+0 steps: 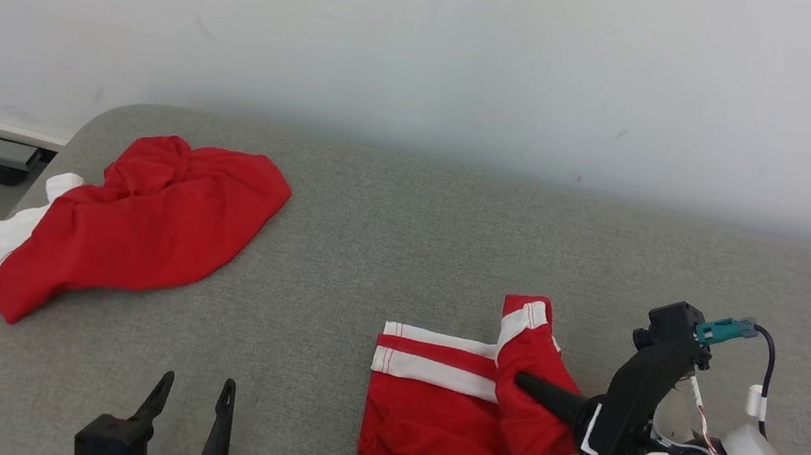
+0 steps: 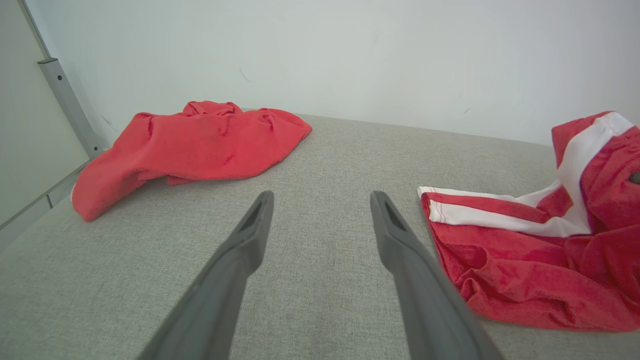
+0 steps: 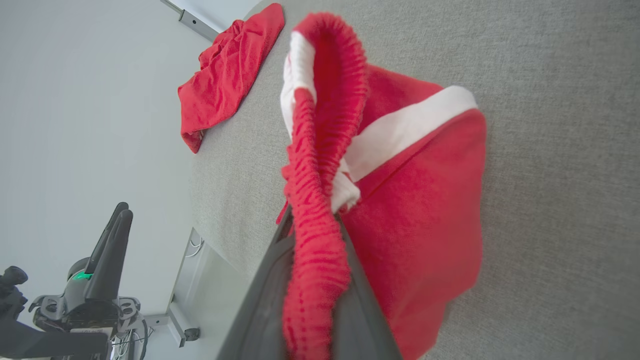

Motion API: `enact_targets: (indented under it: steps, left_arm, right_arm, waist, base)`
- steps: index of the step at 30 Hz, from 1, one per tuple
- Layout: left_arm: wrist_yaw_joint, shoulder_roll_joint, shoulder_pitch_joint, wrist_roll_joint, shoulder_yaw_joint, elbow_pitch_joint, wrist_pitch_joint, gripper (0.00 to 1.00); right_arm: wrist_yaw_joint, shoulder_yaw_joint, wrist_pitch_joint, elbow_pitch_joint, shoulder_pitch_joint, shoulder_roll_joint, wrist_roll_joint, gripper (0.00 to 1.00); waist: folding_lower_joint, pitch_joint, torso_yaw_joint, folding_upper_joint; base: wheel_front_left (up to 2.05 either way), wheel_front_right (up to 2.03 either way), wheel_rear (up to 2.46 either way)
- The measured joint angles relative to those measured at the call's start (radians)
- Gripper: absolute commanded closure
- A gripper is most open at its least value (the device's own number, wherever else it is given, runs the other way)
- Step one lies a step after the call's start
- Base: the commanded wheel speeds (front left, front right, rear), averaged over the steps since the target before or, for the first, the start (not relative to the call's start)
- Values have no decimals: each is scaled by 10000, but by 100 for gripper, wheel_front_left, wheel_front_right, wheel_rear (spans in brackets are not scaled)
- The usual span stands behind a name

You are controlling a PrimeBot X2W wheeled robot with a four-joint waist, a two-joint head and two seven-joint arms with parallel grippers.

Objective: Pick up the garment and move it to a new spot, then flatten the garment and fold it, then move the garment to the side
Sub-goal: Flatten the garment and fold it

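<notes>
Garment (image 1: 440, 431), red with white stripes, is caught in my right hand (image 1: 523, 381). The two dark fingers are pressed almost together on a bunched, ribbed edge of it. In the right wrist view that edge is squeezed between them and stands up in a ridge. The hand reaches in from the right, low over the cloth, with its fingers pointing left. Around the grip the fabric is raised and rumpled. The rest of the garment lies on the grey surface (image 1: 372, 239) at the near right. Its white stripes run left from the hand along its far side, and its near part is down on the surface, wrinkled.

My left hand (image 1: 197, 382) sits at the near left with its fingers spread wide and nothing between them. It points away from me over bare grey cloth, apart from the garment's left edge.

At the far left a second red piece of clothing (image 1: 152, 224) with white trim lies crumpled by the surface's left edge, well apart from the garment. A pale wall (image 1: 432, 41) rises behind the far edge.
</notes>
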Motion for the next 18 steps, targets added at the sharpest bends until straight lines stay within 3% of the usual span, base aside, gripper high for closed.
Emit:
enact_targets:
  steps: [9,18]
  left_arm:
    - [0,-86,-11,-75,-205,96,84,0]
    - [-10,-151,-118,-150,-485,274,96,0]
  right_arm:
    - [-930,211,-4,575,-472,635,-182,100]
    - [-1381,372,-107,1392,-944,1041,-598,100]
  waist:
    - [0,55,638,0]
    - [0,178,1101,0]
  base:
    - [0,0,0]
    - [0,0,0]
